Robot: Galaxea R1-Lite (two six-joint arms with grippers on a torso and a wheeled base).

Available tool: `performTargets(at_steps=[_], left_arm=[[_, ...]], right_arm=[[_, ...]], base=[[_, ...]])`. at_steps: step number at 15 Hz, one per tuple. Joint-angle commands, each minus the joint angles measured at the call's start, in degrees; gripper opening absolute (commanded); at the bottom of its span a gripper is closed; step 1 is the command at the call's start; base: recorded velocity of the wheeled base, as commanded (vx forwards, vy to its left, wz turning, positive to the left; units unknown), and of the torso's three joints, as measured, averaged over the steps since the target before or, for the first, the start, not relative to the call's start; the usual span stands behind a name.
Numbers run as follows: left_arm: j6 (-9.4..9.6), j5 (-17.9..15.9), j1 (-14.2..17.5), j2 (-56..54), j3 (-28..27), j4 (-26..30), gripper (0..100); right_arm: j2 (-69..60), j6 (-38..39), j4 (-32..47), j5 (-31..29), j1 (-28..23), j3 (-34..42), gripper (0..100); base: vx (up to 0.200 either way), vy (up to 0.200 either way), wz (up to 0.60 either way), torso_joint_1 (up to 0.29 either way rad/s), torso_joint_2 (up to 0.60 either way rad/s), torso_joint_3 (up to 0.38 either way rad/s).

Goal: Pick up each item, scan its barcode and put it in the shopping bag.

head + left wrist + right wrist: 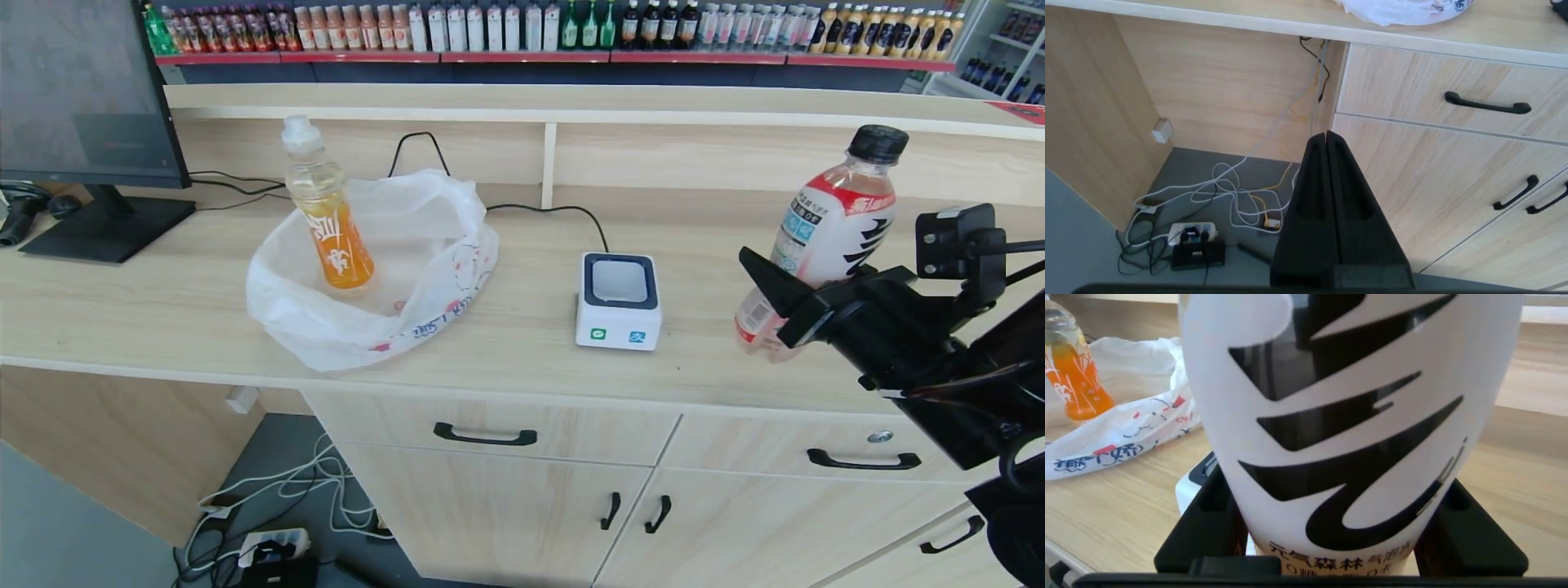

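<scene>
My right gripper (804, 306) is shut on a pale pink drink bottle (824, 237) with a black cap, held tilted above the counter's right side, to the right of the scanner. The bottle's white label with black strokes (1347, 433) sits between the black fingers (1200, 531). The white barcode scanner (618, 300) sits at the counter's middle. A white shopping bag (408, 269) lies open to its left with an orange drink bottle (326, 212) standing upright inside. My left gripper (1328, 155) hangs shut and empty below the counter, in front of the cabinet.
A monitor (82, 90) on a black stand occupies the counter's far left. A black cable (539, 208) runs from the scanner to the back wall. Drawers with black handles (484, 435) are under the counter. Loose cables and a power strip (1192, 237) lie on the floor.
</scene>
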Motion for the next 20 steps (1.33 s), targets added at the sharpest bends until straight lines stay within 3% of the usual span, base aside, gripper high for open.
performTargets(at_steps=[1,6,12,16,19,20], left_arm=[[0.05,0.0,0.0,0.0,0.0,0.0,0],[-0.13,0.0,0.0,0.0,0.0,0.0,0],[0.14,0.0,0.0,0.0,0.0,0.0,0],[-0.13,0.0,0.0,0.0,0.0,0.0,0],[-0.04,0.0,0.0,0.0,0.0,0.0,0],[-0.13,0.0,0.0,0.0,0.0,0.0,0]], right_arm=[[0.1,0.0,0.0,0.0,0.0,-0.1,0],[-1.6,0.0,0.0,0.0,0.0,-1.0,0],[-1.5,0.1,0.0,0.0,0.0,-1.1,0],[-2.0,-0.3,0.0,0.1,-0.1,-1.3,0],[1.0,-0.4,0.0,1.2,-0.7,-8.5,0],[3.2,-1.8,0.0,1.3,-0.7,-14.8,0]], base=[[0.000,0.200,0.00,0.007,0.01,0.007],[0.000,0.200,0.00,0.001,0.00,0.006],[0.000,0.000,0.00,0.000,0.00,0.000],[0.150,0.000,0.00,-0.003,0.00,0.003],[0.000,0.000,0.00,0.000,0.00,0.000],[0.000,0.000,0.00,0.000,0.00,0.000]])
